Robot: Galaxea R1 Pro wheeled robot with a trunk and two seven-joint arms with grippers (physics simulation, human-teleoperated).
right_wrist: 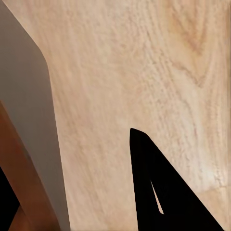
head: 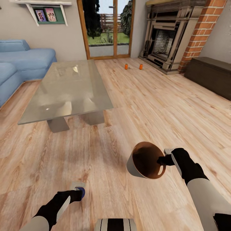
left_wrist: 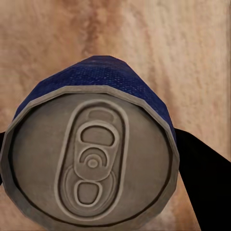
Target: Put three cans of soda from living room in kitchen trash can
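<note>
Left end effector [head: 78, 193] pinching blue can [left_wrist: 91, 159], keeping it ready for bin. Right end effector [head: 162, 160] clamping bin [head: 141, 166] rim, mouth tipping toward robot, likely for carrying. Two orange cans [head: 126, 66] [head: 141, 66] standing on floor at 12 o'clock, near fireplace [head: 166, 41].

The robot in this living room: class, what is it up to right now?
The right gripper holds a grey bin by its rim, tipped so its brown inside shows. The left gripper holds a blue can, its jaws either side of it. Two orange cans stand on the wood floor near the fireplace, past the glass table.
</note>
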